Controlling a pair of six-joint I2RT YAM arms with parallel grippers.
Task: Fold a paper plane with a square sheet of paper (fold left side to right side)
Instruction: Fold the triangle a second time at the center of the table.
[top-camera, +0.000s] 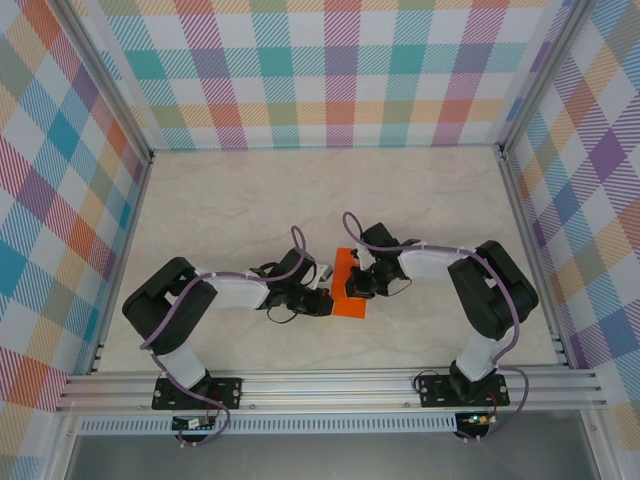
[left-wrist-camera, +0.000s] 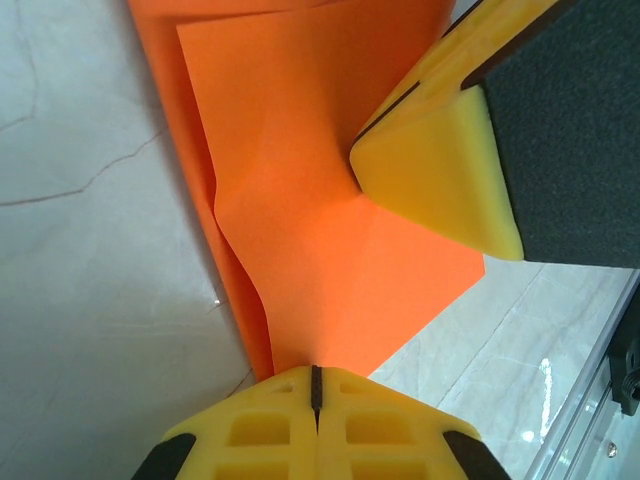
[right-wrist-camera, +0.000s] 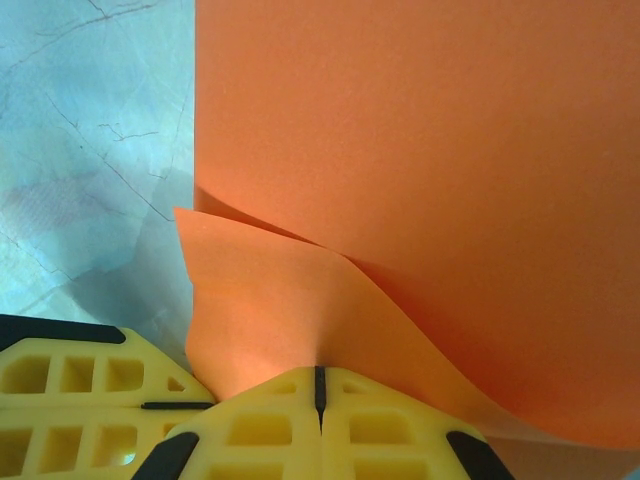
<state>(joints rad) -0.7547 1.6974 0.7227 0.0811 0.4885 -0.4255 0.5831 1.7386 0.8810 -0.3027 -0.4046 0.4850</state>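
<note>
Square sheet of paper (top-camera: 350, 304) sits on the table (top-camera: 300, 200) right between the two arms, near the middle and a bit toward the near edge. Progress looks early. In the left wrist view the paper (left-wrist-camera: 330, 250) already has one layer lying over another, with the lower layer peeking out along one side, so some kind of fold-over is underway. It's loose though: the top layer bulges and there's no sharp flat crease yet. Nothing like a pointed dart either, so basically all the real plane folds are probably still to go.

Both grippers are right on top of it, tips nearly meeting. Left gripper (left-wrist-camera: 315, 395) has its fingers pressed together, and the paper's edge runs straight into the tips, so it looks like it's pinching that edge. Right gripper (right-wrist-camera: 320, 390) is pressed together too, with a curled-up flap of the paper (right-wrist-camera: 420, 150) rising into its tips, again looking like a pinch. From the left wrist, the right gripper (left-wrist-camera: 440, 180) shows touching the top layer.
</note>
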